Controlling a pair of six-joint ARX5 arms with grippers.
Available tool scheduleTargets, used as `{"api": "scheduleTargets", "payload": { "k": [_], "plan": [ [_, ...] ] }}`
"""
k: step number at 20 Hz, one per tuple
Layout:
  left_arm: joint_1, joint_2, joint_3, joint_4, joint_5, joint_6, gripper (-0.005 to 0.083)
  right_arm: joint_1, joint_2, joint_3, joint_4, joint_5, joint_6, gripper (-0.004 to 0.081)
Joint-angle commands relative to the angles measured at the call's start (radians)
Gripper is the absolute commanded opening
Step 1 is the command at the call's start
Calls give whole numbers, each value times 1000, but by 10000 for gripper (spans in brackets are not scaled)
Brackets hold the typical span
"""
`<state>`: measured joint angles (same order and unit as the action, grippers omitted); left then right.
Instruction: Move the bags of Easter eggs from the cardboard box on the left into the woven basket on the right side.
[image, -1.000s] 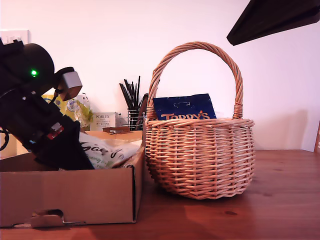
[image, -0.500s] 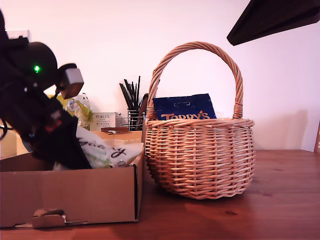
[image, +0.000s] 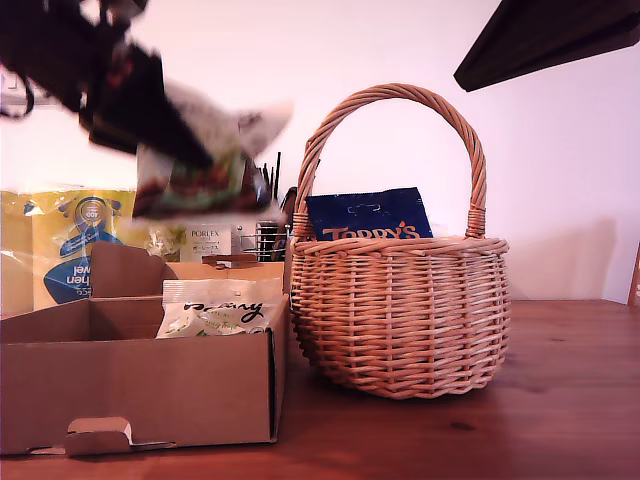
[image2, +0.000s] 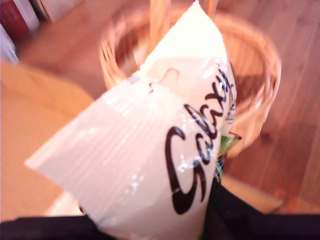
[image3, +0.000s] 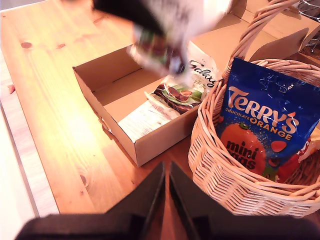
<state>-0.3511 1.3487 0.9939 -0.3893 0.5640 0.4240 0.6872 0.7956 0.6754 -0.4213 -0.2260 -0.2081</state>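
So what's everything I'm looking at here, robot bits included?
Galaxy bag: one, cream, held in the air above the box.
Second Galaxy bag: one, cream and green, lying in the box.
Terry's bag: one, dark blue, standing in the basket.
Cardboard box: one, brown, at the exterior view's left.
Woven basket: one, tan, beside the box.
Yellow pack: one, behind the box.
Table: wooden.
My first gripper: black, blurred, gripping the raised bag.
My second gripper: black, closed, empty, above the table.
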Motion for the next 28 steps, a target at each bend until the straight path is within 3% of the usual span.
{"api": "scheduleTargets", "payload": {
  "k": [1,3,8,12,17,20,24,28],
  "plan": [
    [-4,4,0,1,45,-19,-19,-2,-2,1,4,0,-2,-12],
    [-27,5,1,28,111,-41,-19,-2,-2,1,2,0,-2,-12],
    [-185,17,1,265,88,-162,-19,-3,-18,1,-40,0,-2,-12],
    [-311,114,1,472,-72,-220,-19,-3,-83,2,-65,2,1,-12],
    [-388,282,1,681,-257,-267,-19,-3,-137,2,-120,53,-2,-12],
    [-416,342,2,724,-315,-296,-19,-14,-148,2,-144,54,-11,-12],
    [-431,360,2,666,-322,-324,-10,-25,-149,2,-148,54,-27,-12],
    [-435,359,2,612,-342,-385,127,-25,-149,2,-148,53,-28,-12]
  ]
}}
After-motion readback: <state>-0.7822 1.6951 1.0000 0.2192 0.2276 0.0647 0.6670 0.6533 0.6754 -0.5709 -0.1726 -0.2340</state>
